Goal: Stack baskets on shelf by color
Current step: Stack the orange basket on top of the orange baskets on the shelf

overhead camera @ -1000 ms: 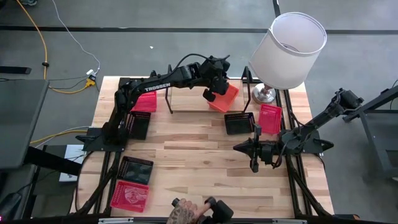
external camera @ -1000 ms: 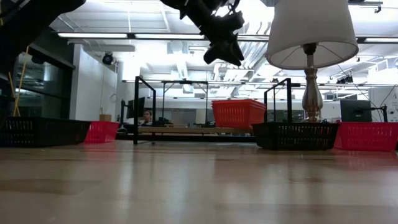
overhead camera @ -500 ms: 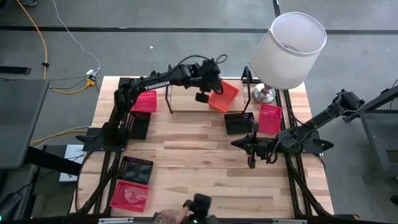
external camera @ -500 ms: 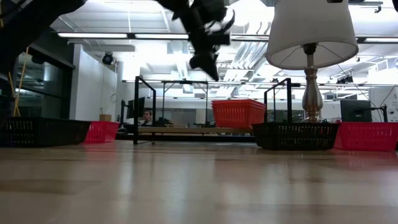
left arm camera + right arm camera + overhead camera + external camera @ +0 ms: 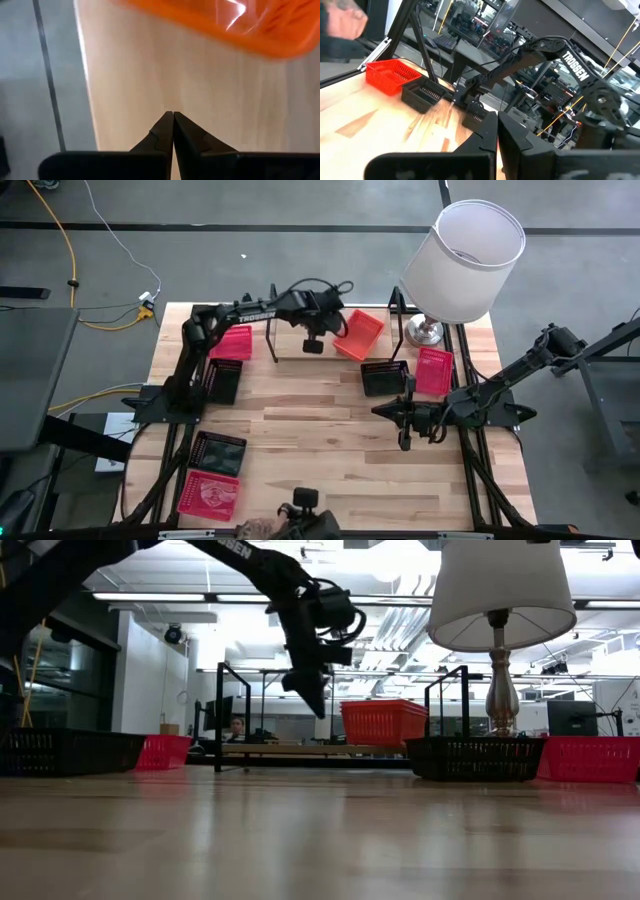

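An orange basket (image 5: 360, 335) sits on the shelf's (image 5: 272, 332) wood base at its right end, turned askew; it also shows in the low view (image 5: 383, 723) and the left wrist view (image 5: 240, 25). My left gripper (image 5: 313, 346) is shut and empty, above the shelf's middle, left of the orange basket (image 5: 316, 705) (image 5: 173, 116). My right gripper (image 5: 382, 412) is shut and empty, high over the table's right half (image 5: 497, 119). A black basket (image 5: 385, 377) and a red basket (image 5: 434, 370) lie on the table before the shelf's right end.
A red basket (image 5: 232, 342) and a black basket (image 5: 222, 380) lie at the table's left. A black basket (image 5: 218, 452) and a red basket (image 5: 208, 494) lie near left. A white-shaded lamp (image 5: 462, 260) stands far right. A person's hand (image 5: 262, 529) shows at the near edge.
My left gripper has gone from above the orange basket toward the table's left edge and down, tipping its shut fingers downward. The orange basket has stayed on the shelf. The person's hand at the near edge has shifted.
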### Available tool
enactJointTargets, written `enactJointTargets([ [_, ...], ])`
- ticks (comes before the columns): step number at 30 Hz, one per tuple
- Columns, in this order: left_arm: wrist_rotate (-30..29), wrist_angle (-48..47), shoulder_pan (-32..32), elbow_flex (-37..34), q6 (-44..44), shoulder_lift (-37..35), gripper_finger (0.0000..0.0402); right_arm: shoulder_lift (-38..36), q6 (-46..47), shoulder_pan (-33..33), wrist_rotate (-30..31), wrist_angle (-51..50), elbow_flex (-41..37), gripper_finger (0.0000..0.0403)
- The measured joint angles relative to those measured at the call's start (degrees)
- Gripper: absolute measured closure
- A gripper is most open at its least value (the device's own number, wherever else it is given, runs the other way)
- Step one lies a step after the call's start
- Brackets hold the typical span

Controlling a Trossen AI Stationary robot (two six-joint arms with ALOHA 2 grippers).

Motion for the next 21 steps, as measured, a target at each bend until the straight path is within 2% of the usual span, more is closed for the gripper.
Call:
enactJointTargets([
  [5, 0.8, 6.4, -2.4, -1.6, 1.7, 0.0, 0.0401, 0.0, 0.0, 0.0, 0.0, 0.3, 0.0, 0.0403],
  [21, 1.3, 8.1, -11.3, -1.7, 3.0, 0.0, 0.0401, 0.0, 0.7, 0.0, 0.0, 0.3, 0.0, 0.0403],
])
